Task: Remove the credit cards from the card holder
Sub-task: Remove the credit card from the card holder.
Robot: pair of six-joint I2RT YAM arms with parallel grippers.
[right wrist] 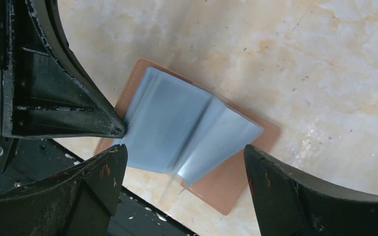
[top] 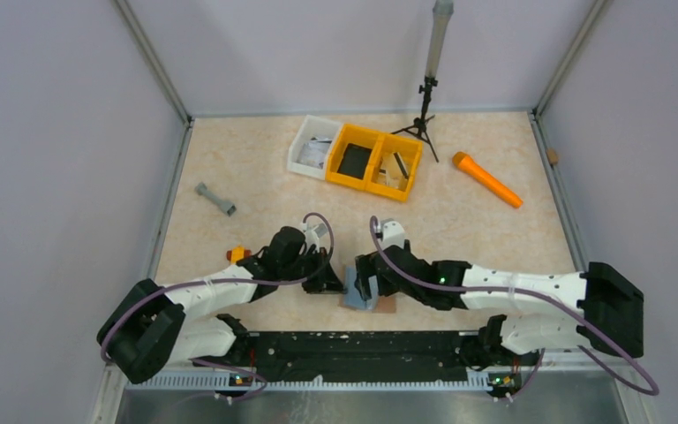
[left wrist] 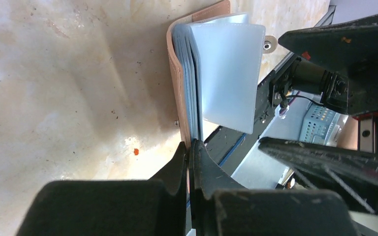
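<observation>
The card holder (top: 366, 293) lies open at the bottom centre of the overhead view, near the table (top: 477, 221)'s front edge, with bare surface above it. The credit cards cannot be made out (the pale blue sleeves are blurred). The left gripper (left wrist: 189, 147) is closed, pinching the holder's edge. The right gripper (right wrist: 183, 157) hovers over it, spread wide.

Plain lilac-grey walls (top: 53, 132) enclose a beige marbled tabletop (top: 256, 159) (metal-framed at its edges), evenly lit.

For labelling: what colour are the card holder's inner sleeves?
Pale blue-grey inner sleeves, best in right wrist view.
</observation>
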